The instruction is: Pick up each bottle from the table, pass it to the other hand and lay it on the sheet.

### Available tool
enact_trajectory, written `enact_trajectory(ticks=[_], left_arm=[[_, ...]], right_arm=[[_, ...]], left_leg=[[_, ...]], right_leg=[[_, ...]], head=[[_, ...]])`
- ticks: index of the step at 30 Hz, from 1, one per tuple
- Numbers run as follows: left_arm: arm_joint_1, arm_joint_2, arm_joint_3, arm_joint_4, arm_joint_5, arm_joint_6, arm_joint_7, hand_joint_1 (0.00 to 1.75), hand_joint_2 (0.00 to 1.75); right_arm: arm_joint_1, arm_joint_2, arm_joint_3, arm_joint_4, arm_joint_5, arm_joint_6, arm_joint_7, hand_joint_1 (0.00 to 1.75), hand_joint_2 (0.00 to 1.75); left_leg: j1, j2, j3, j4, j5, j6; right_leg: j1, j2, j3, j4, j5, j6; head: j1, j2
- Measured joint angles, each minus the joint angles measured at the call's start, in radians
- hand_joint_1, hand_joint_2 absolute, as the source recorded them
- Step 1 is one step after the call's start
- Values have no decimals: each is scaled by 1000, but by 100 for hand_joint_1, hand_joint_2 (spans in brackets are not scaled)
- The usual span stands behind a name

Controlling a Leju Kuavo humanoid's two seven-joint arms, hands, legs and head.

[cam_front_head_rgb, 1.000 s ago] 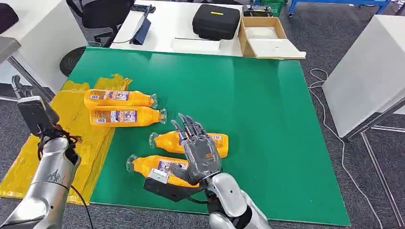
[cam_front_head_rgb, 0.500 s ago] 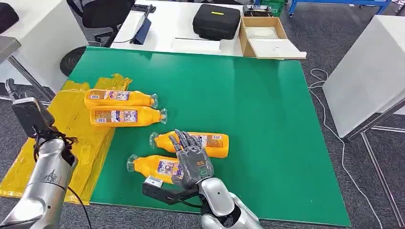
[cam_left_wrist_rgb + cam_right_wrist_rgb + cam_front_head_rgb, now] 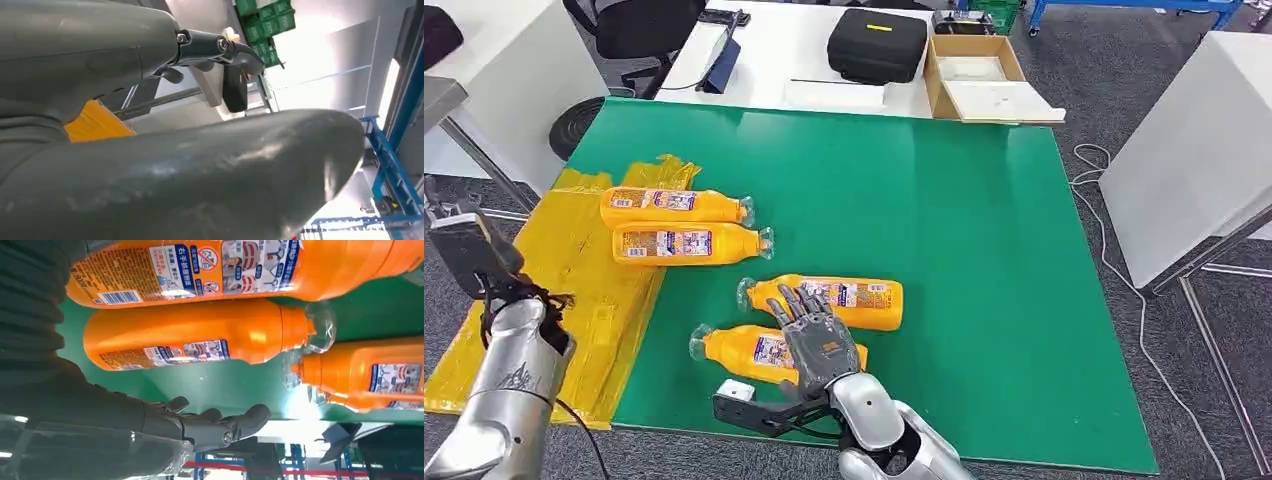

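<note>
Four orange bottles lie on the green table. Two lie side by side, a far one and a near one, mostly on the yellow sheet at the table's left edge. A third bottle lies mid-table. The fourth bottle lies closest to me. My right hand hovers over the fourth bottle with fingers spread, holding nothing. In the right wrist view its dark fingers stretch out beside the fourth bottle and the third bottle. My left hand is raised at the left, off the table, and grips nothing.
A white desk behind the table carries a black case and an open cardboard box. A white cabinet stands to the right, with cables on the floor. An office chair stands at the back left.
My right hand has moved down, closer to the bottles. My left arm has drifted left and lower.
</note>
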Motion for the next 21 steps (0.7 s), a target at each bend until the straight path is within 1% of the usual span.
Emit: enact_trajectory(ticks=[21], left_arm=[[44,9,63,-20,17,-1,0,0,0]], right_arm=[[-29,-11,44,82,-3,13,11,0,175]], left_leg=[[0,0,0,0,0,0]], right_leg=[[0,0,0,0,0,0]], head=[[0,0]])
